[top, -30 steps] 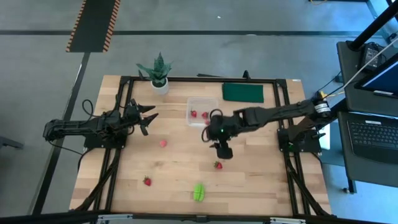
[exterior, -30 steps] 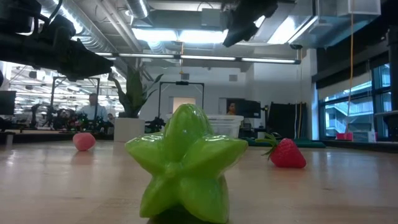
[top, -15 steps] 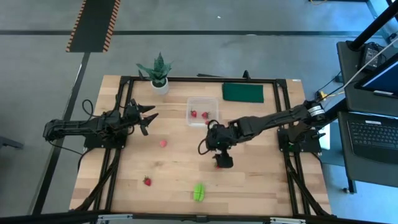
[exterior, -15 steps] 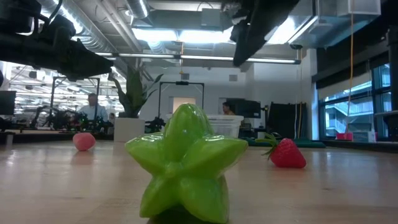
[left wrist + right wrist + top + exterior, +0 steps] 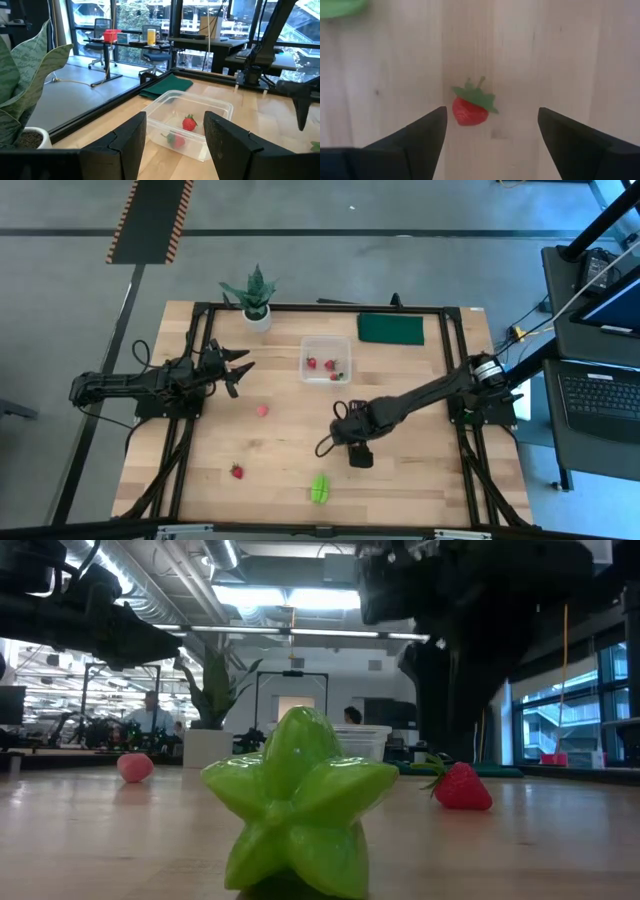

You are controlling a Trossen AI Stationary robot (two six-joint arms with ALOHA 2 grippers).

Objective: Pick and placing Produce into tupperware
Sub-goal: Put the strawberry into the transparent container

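Observation:
My right gripper point(image 5: 352, 444) is open and points down over a red strawberry point(image 5: 470, 108) that lies on the table between its two fingers point(image 5: 415, 140), untouched; in the low view this strawberry point(image 5: 462, 786) lies under the dark arm. The clear tupperware point(image 5: 327, 360) stands at the table's far middle with a few red berries inside point(image 5: 189, 122). A pink berry point(image 5: 262, 410), another red strawberry point(image 5: 237, 471) and the lime-green star-shaped piece point(image 5: 319, 488) lie on the table. My left gripper point(image 5: 240, 375) waits open at the left, facing the tupperware.
A spiky plant in a white pot point(image 5: 255, 298) stands at the far left. A flat dark green pad point(image 5: 390, 328) lies at the far right. A black frame point(image 5: 190, 380) runs round the table. The green piece point(image 5: 300, 805) sits near the front edge.
My right gripper has moved from beside the tupperware toward the table's near edge and come down over the red strawberry, which has not moved. Its fingers now stand on either side of the berry.

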